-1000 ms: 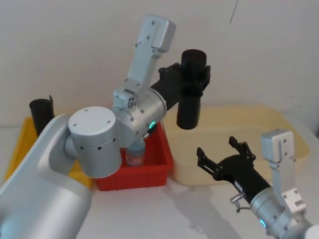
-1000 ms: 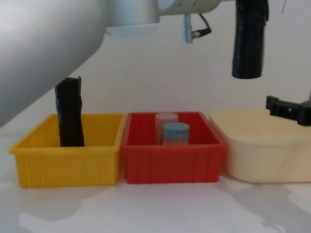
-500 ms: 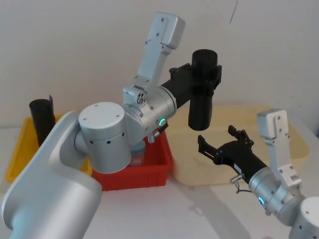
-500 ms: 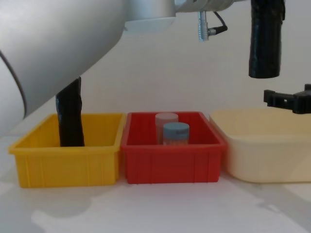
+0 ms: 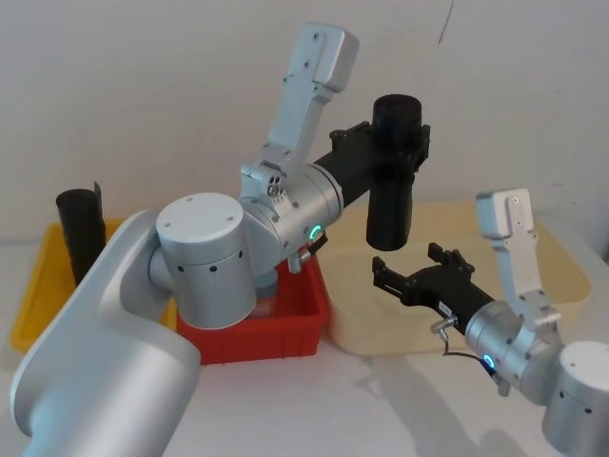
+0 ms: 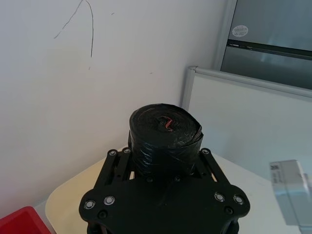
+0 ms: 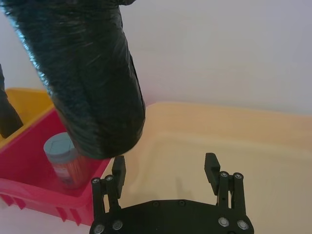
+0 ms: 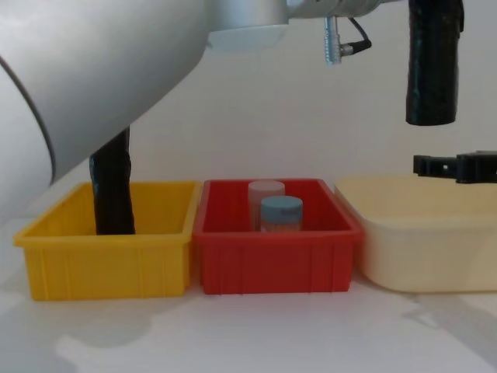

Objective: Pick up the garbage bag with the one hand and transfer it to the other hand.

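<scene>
The garbage bag [image 5: 392,195] is a smooth black roll hanging upright in the air above the near left corner of the cream tub [image 5: 542,228]. My left gripper [image 5: 400,150], on the silver arm with the green ring, is shut on the roll's upper part. In the left wrist view the rolled top of the garbage bag [image 6: 165,127] sticks out between the fingers of the left gripper [image 6: 163,155]. My right gripper [image 5: 413,270] is open just below the roll's lower end, apart from it. The right wrist view has the garbage bag [image 7: 87,83] above and beyond the right gripper [image 7: 165,163].
A yellow bin [image 8: 101,264] at the left holds a crinkled black roll [image 8: 112,186]. The red bin [image 8: 272,264] in the middle holds a blue-capped jar [image 8: 280,211] and a pale jar behind it. The cream tub [image 8: 419,249] stands at the right, under the right gripper [image 8: 454,165].
My left arm has carried the garbage bag to the right at about the same height. The right gripper has moved left and levelled out, closer under the roll's lower end.
</scene>
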